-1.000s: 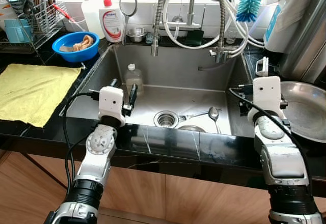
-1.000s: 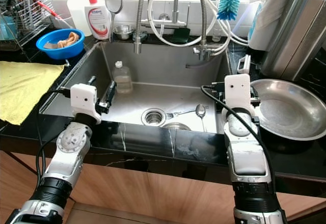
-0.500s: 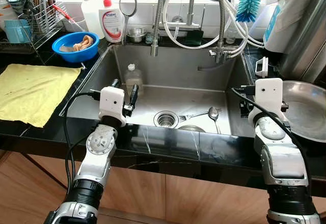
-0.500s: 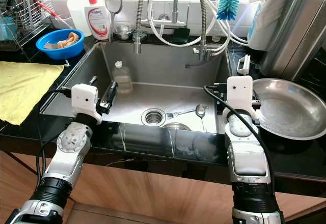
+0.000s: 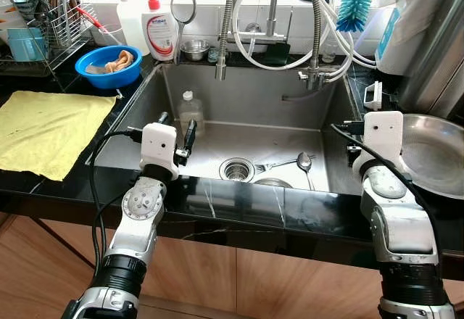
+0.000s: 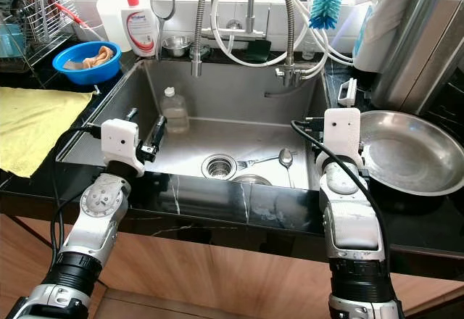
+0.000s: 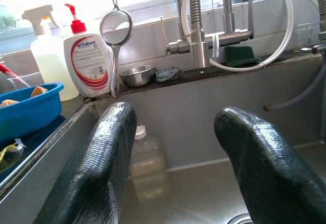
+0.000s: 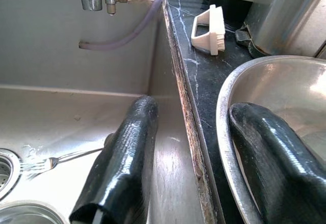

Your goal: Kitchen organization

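Here both spread: left claw (image 7: 178,168) above sink (image 5: 246,101), right claw (image 8: 204,158) straddling bowl (image 8: 270,81) rim.

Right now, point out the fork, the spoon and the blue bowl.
fork (image 8: 38,164), right wrist view, on its tines.
spoon (image 5: 304,161), left eye view, on its bowl end.
blue bowl (image 5: 109,76), left eye view, on its front wall.

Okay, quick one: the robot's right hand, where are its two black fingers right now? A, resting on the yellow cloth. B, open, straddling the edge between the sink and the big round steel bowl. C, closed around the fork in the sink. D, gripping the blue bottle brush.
B: the right hand is open, one finger over the steel sink, the other over the round steel bowl.
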Available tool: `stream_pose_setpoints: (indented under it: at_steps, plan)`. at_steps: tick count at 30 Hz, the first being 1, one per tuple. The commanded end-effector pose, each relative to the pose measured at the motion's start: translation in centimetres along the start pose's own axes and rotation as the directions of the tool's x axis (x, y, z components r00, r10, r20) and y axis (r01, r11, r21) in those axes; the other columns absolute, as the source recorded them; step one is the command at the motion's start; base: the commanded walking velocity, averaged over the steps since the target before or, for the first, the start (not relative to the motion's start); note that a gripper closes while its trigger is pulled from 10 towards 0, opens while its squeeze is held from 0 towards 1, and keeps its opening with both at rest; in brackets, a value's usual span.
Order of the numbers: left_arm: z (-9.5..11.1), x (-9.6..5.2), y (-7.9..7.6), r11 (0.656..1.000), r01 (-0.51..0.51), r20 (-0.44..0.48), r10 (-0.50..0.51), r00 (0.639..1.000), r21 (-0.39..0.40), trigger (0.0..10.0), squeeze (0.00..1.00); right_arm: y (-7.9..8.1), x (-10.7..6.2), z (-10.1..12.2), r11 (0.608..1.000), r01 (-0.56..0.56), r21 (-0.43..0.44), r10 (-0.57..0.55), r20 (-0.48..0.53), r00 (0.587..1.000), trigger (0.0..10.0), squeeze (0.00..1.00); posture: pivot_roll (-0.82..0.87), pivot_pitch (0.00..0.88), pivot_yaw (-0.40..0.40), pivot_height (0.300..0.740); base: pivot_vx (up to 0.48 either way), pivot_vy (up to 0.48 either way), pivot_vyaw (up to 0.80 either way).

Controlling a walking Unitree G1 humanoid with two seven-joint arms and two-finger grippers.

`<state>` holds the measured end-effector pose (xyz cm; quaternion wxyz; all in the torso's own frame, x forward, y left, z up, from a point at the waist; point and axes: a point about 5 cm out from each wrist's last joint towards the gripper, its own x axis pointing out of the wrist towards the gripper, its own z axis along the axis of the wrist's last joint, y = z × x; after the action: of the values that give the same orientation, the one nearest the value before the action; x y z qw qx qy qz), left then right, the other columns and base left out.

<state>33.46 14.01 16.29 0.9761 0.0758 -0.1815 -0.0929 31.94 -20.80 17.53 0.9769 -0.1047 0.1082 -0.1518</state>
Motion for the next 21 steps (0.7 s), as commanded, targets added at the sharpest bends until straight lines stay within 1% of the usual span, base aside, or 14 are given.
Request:
stream_pose_setpoints:
  at_steps: [1,9,11,13,15,18,21]
  plan:
    - [0.3,0.3,0.3,1.000,0.009,0.011,-0.009,1.000,0.022,10.0,0.00,0.2,0.2,0.0,1.000,-0.008,0.015,0.009,-0.012,1.000,0.0,0.00,-0.02,0.000,0.023,0.720,0.000,0.000,0.00]
    - [0.4,0.5,0.5,1.000,0.012,0.015,-0.013,1.000,0.028,10.0,0.00,0.5,0.2,0.2,1.000,-0.017,0.023,0.017,-0.006,1.000,0.0,0.00,-0.01,0.000,0.026,0.720,0.000,0.000,0.00]
    - [0.5,0.5,0.6,0.999,0.014,0.016,-0.014,1.000,0.029,10.0,0.00,0.5,0.1,0.7,0.999,-0.005,0.033,0.004,0.024,1.000,0.0,0.00,-0.01,0.000,0.027,0.720,0.000,0.000,0.00]
    - [0.4,0.5,0.5,0.999,0.015,0.013,-0.015,1.000,0.029,10.0,0.00,0.3,-0.1,1.8,0.999,0.043,0.003,-0.043,0.094,0.995,0.0,0.00,-0.01,0.000,0.028,0.720,0.000,0.000,0.00]
    - [0.3,0.5,0.5,0.999,0.015,0.011,-0.016,1.000,0.029,10.0,0.00,0.3,-0.2,2.1,0.999,0.050,0.002,-0.050,0.110,0.993,0.0,0.00,-0.01,0.000,0.028,0.720,0.000,0.000,0.00]
    - [0.3,0.5,0.6,1.000,0.013,0.006,-0.013,1.000,0.028,10.0,0.00,1.0,-0.5,3.0,0.999,0.036,-0.005,-0.035,0.160,0.986,0.0,0.00,-0.01,0.000,0.029,0.720,0.000,0.000,0.00]
    - [0.2,0.5,0.8,1.000,0.006,0.003,-0.006,1.000,0.029,10.0,0.00,2.4,-1.0,4.1,1.000,0.000,-0.028,0.006,0.212,0.977,0.0,0.00,-0.01,0.000,0.027,0.720,0.000,0.000,0.00]
